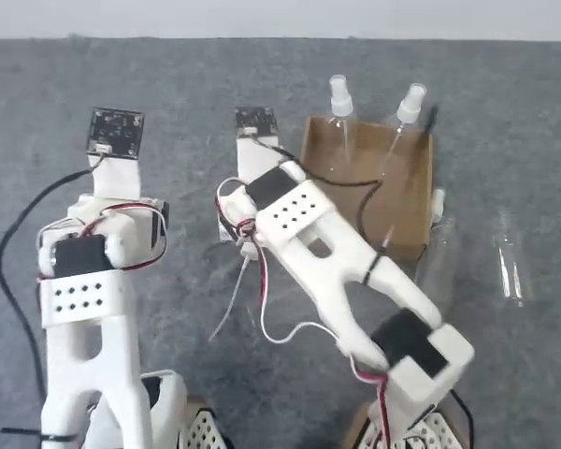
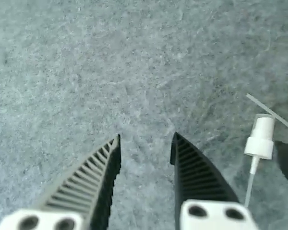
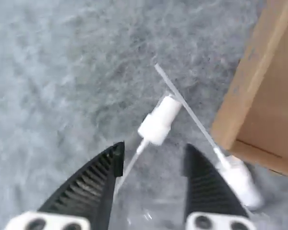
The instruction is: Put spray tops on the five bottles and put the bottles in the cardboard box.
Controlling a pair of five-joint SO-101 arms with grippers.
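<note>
The right gripper [image 3: 153,151] is hanging just above a spray top [image 3: 159,120], its jaws part open and gripping nothing. The spray top is lying flat on the grey carpet [image 3: 62,72]. Its white head is pointing away from the gripper towards the box [image 3: 264,81], and its thin tube is trailing back beside one finger [image 3: 93,182]. A second top [image 3: 237,178] is lying just beside the box's corner. Its long tube is slanting away past the first head, touching or crossing it.

The left gripper [image 2: 145,143] is hovering over bare carpet with its jaws also part open and empty. The spray top is lying off to the side of its dark finger, apart from it.

In the high view, one bottle [image 1: 340,126] and a second bottle [image 1: 395,140] are sitting in the box at its far end, white tops on and pointing away from the arms. Whether they are standing or lying cannot be told. A third bottle [image 1: 439,257] is resting just beside the box's outer wall. A fourth bottle [image 1: 510,267] is lying well apart from it, its long axis running away from the arms
</note>
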